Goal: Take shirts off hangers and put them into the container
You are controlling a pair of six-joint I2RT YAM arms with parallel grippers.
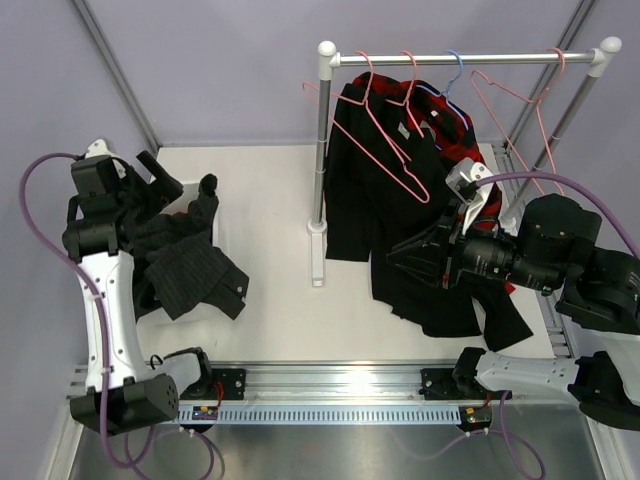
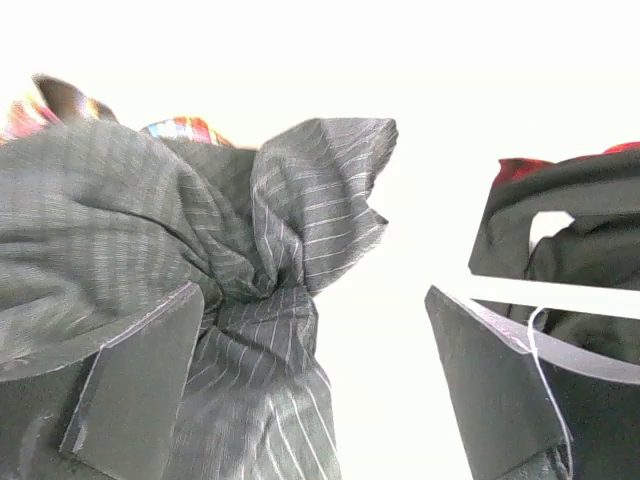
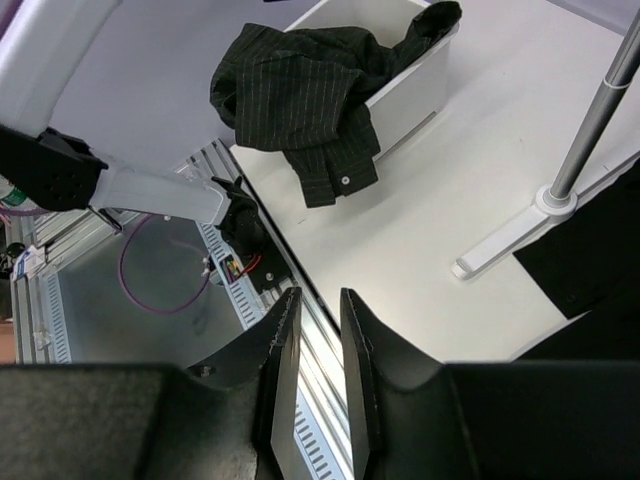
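Left gripper [image 2: 310, 300]: fingers spread wide, empty, close over the charcoal pinstriped shirt [image 2: 150, 200], which lies heaped across the rim of the white container [image 3: 410, 100]. Right gripper [image 3: 318, 300]: jaws parted narrowly, gripping nothing, beside the hanging black shirt [image 1: 370, 210].

The pinstriped shirt [image 1: 190, 275] hides most of the container [image 1: 187, 196], and seemingly a plaid shirt [image 2: 185, 128] beneath it.
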